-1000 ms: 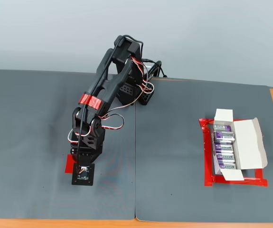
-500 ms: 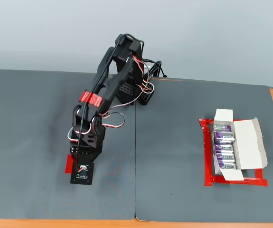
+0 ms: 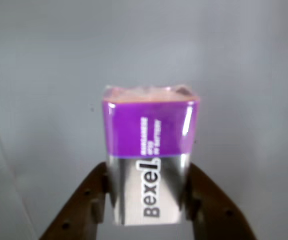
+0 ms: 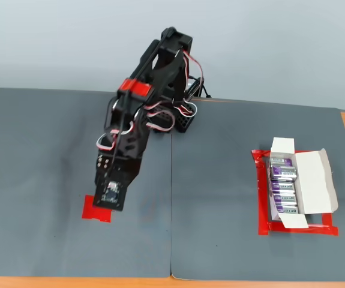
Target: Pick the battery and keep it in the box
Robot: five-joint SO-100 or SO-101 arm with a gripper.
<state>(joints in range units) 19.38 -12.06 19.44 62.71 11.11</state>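
Note:
In the wrist view the battery, purple on top with a silver band lettered "Bexel", fills the middle of the frame. My gripper is shut on its silver lower part, one brown finger at each side, and grey mat lies behind it. In the fixed view the gripper hangs raised over the left mat, and the arm hides the battery there. The white box lies open at the right, flaps folded out, with several purple batteries lined up inside.
A flat red tape patch lies on the mat just below the gripper. Red tape frames the box. The arm's base stands at the back centre. A seam runs between the two grey mats.
The arm has risen from its low reach over the red patch, carrying the gripper up and back. The patch now shows bare.

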